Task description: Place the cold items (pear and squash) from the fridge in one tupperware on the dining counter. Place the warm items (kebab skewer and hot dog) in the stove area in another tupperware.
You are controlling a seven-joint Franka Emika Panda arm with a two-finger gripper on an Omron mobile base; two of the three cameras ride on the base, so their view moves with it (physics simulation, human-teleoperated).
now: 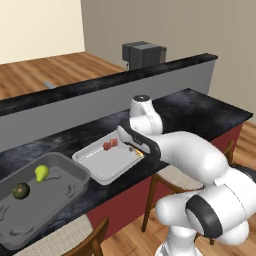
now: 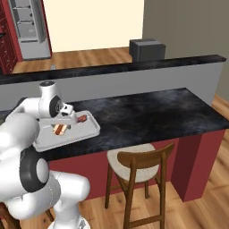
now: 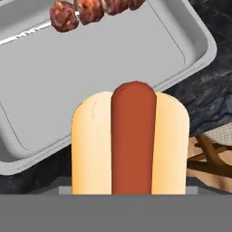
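Observation:
My gripper [image 2: 62,123] hangs low over the near edge of the shallow pale tupperware tray [image 1: 107,169] [image 3: 90,68], shut on the hot dog [image 3: 131,140] [image 2: 60,129]. The bun stands between my fingertips in the hand view. A kebab skewer [image 1: 110,144] [image 3: 88,10] lies in the tray's far part. Left of it stands the deep grey tupperware tub [image 1: 67,162], holding the yellow-green pear [image 1: 41,172] and the dark squash [image 1: 21,190]. Both containers rest on the black dining counter [image 2: 147,112]. The fridge [image 2: 29,27] stands open far back.
A raised grey back wall capped in black [image 2: 134,80] runs behind the counter. A wooden stool [image 2: 136,163] stands under the counter's near edge, and another chair back [image 1: 95,240] at the lower left. A dark grey box [image 1: 144,54] sits beyond the wall.

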